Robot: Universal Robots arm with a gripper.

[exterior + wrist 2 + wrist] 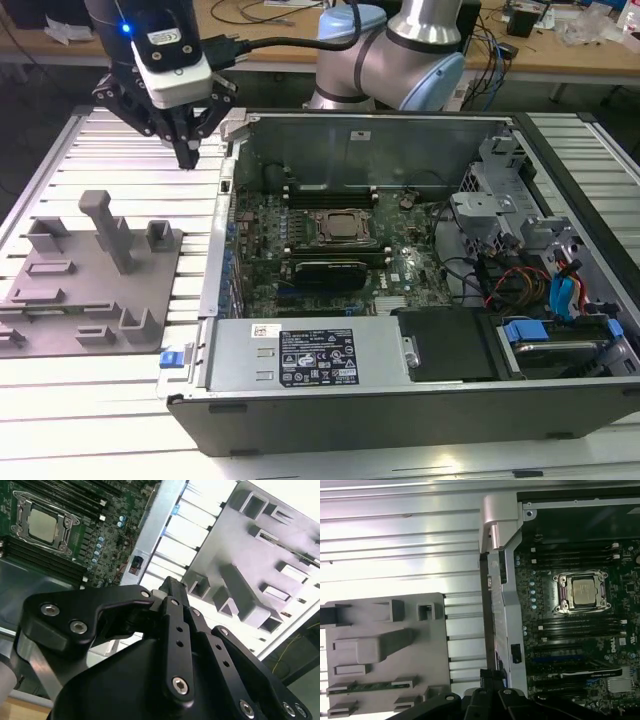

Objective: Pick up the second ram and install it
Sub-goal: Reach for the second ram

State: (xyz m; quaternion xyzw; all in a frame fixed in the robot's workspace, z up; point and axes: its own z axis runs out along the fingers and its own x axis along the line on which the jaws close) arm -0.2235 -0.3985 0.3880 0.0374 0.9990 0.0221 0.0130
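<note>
The second ram [370,685] is a thin green stick lying in a holder of the grey fixture plate [432,645], between two small brackets. My gripper [188,152] hangs over the slatted table, between the fixture plate [165,265] and the open computer case [300,400]. Its black fingers [170,587] are shut with nothing between them. The gripper [490,674] stands apart from the stick and above it. Inside the case lies the motherboard [540,605] with its dark memory slots [575,630] on both sides of the processor [583,591].
A grey upright post [108,228] rises from the fixture plate. The case's metal side wall [495,580] stands between the fixture and the motherboard. One stick with a pale label [580,672] sits in a slot beside the processor. Cables and drive bays [545,290] crowd the case at the exterior view's right.
</note>
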